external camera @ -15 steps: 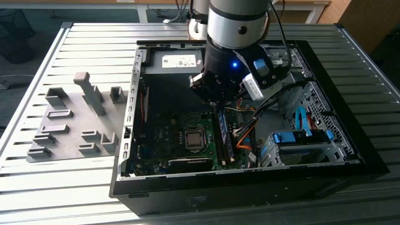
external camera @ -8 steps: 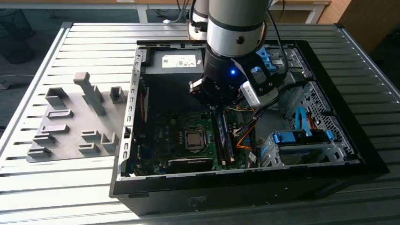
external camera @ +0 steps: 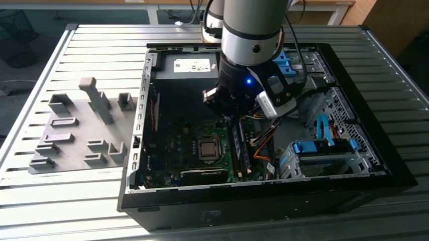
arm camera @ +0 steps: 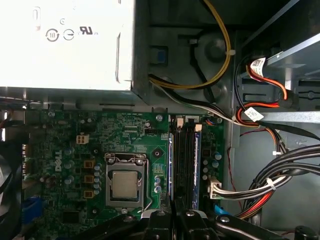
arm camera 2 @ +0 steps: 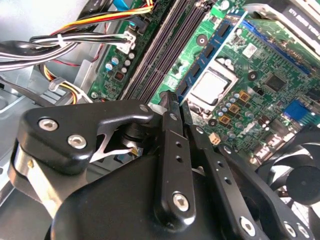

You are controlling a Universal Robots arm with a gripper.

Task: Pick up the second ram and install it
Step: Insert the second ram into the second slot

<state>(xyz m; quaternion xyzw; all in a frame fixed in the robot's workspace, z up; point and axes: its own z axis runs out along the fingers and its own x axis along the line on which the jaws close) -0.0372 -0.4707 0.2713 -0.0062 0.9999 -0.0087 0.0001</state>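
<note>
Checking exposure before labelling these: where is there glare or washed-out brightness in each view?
First wrist view: the pale metal power supply box is overexposed, its surface bleached. Second wrist view: the grey case wall is washed out. Exterior view: the ribbed metal table glares near the front edge.

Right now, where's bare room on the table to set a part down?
Free: slatted table in front of the grey fixture plate, and the strip behind it. Crowded: inside the PC case, where the gripper hangs over the RAM slots.
</note>
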